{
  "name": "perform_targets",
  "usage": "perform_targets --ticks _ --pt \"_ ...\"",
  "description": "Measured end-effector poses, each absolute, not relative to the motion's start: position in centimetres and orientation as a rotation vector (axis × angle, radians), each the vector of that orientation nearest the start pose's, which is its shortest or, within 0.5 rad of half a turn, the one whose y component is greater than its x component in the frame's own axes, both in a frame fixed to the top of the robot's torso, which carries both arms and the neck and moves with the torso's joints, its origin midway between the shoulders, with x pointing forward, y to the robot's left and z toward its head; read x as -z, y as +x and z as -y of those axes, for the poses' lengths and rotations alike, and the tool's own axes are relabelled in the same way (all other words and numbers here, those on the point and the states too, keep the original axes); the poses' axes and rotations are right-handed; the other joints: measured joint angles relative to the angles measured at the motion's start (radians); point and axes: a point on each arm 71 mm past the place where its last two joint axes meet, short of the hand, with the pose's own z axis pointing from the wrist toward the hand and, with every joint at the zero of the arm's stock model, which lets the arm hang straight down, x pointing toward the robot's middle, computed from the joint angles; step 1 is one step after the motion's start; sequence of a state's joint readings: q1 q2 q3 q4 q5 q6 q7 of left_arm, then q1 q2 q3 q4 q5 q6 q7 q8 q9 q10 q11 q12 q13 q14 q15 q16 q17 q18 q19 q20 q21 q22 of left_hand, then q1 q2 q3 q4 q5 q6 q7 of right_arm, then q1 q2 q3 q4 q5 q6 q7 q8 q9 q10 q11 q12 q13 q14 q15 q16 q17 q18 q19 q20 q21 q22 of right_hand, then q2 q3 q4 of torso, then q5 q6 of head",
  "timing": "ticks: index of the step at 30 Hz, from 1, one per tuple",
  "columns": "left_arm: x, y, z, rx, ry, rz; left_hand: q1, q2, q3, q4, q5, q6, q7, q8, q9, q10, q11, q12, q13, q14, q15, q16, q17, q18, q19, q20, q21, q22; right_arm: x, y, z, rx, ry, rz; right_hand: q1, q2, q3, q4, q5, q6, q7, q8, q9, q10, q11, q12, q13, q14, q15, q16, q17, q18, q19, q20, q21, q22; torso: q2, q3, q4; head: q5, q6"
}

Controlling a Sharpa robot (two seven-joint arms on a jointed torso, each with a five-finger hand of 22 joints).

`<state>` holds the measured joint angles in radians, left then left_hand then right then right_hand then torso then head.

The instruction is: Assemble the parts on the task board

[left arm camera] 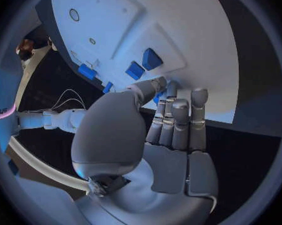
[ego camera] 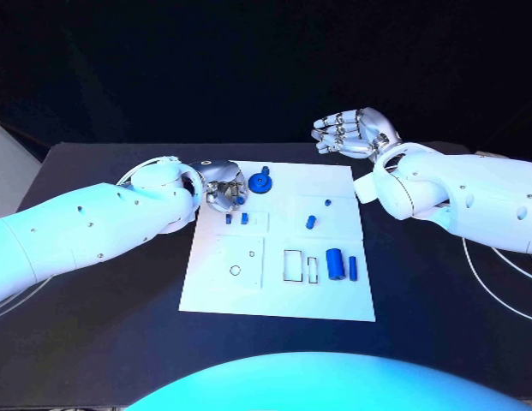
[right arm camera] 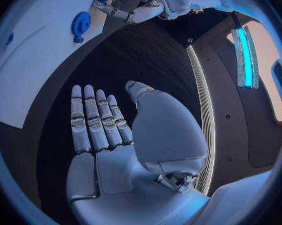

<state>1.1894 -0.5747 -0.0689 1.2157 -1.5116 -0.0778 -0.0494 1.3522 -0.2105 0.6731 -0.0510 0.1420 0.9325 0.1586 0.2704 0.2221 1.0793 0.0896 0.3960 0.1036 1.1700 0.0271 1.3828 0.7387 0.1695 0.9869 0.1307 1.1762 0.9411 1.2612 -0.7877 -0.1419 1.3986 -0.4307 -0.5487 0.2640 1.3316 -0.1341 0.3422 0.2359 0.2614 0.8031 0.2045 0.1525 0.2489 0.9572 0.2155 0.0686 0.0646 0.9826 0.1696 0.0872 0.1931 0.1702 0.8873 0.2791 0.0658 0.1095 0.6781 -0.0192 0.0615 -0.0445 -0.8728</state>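
Left hand [ego camera: 223, 190] fingers curled empty over task board [ego camera: 278, 295] far-left edge; right hand [ego camera: 355, 133] half open beyond.

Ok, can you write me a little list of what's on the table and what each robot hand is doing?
board: white plate in the middle of the black table
blue pieces: round gear, cylinder, several small pegs
left robot hand: at the plate's far left corner, fingertips down on it; whether it holds a piece cannot be told
right robot hand: raised beyond the plate's far right corner, holding nothing
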Motion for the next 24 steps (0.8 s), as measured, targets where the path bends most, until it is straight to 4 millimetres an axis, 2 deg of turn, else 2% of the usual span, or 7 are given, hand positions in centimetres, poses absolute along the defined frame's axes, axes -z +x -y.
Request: perform_targets --ticks 16,20,23,24 --pt "23.1 52.5 -14.7 0.586 0.335 -1.889 0.0 0.0 -0.003 0.003 0.0 -0.025 0.003 -0.017 -0.007 0.0 0.0 -0.01 0.001 -0.007 0.0 -0.001 -0.004 0.0 -0.004 -0.002 -0.004 -0.001 18.7 51.3 22.7 -1.084 0.729 -1.463 0.0 0.0 0.0 0.0 0.0 0.0 0.0 0.0 0.0 0.0 0.0 0.0 0.0 0.0 0.0 0.0 0.0 0.0 0.0 0.0 0.0 0.0 0.0 -0.0007 0.0001 0.001 0.0" --pt "23.1 52.6 -15.0 0.581 0.328 -1.889 0.0 0.0 -0.003 0.003 0.0 -0.046 0.0 -0.036 -0.013 -0.006 0.006 -0.02 0.001 -0.011 0.003 -0.005 -0.015 0.0 -0.009 0.003 -0.013 -0.01 18.7 51.3 22.7 -1.083 0.73 -1.464 0.0 0.0 0.0 0.0 0.0 0.0 0.0 -0.004 0.0 0.0 0.0 0.0 0.0 0.0 0.0 -0.001 -0.003 0.0 0.0 0.0 0.0 -0.004 0.0 -0.0007 0.0 0.001 0.0" --pt "23.1 52.8 -15.3 0.574 0.316 -1.886 0.0 0.0 -0.003 0.003 0.0 -0.055 -0.002 -0.041 -0.015 -0.013 0.005 -0.031 0.0 -0.023 0.005 -0.009 -0.031 0.0 -0.015 0.002 -0.016 -0.018 18.8 51.3 22.8 -1.083 0.731 -1.468 0.005 -0.005 0.006 -0.023 -0.004 0.009 0.002 -0.006 -0.002 0.006 -0.005 0.0 0.0 0.006 0.002 -0.008 -0.009 0.0 -0.004 0.004 0.0 -0.011 0.0 -0.0007 -0.0002 0.001 0.0" --pt "23.0 52.9 -15.7 0.569 0.308 -1.884 0.003 -0.003 -0.003 0.003 0.0 -0.058 0.001 -0.048 -0.017 -0.021 0.011 -0.037 -0.002 -0.034 0.007 -0.018 -0.049 0.0 -0.022 0.005 -0.025 -0.024 18.8 51.3 22.8 -1.083 0.73 -1.471 0.023 -0.009 0.013 -0.042 -0.018 0.018 0.004 -0.006 -0.002 0.016 -0.006 0.0 0.0 0.02 -0.002 -0.008 -0.011 0.0 -0.003 0.003 0.0 -0.015 0.0 -0.0007 -0.0004 0.001 0.0"
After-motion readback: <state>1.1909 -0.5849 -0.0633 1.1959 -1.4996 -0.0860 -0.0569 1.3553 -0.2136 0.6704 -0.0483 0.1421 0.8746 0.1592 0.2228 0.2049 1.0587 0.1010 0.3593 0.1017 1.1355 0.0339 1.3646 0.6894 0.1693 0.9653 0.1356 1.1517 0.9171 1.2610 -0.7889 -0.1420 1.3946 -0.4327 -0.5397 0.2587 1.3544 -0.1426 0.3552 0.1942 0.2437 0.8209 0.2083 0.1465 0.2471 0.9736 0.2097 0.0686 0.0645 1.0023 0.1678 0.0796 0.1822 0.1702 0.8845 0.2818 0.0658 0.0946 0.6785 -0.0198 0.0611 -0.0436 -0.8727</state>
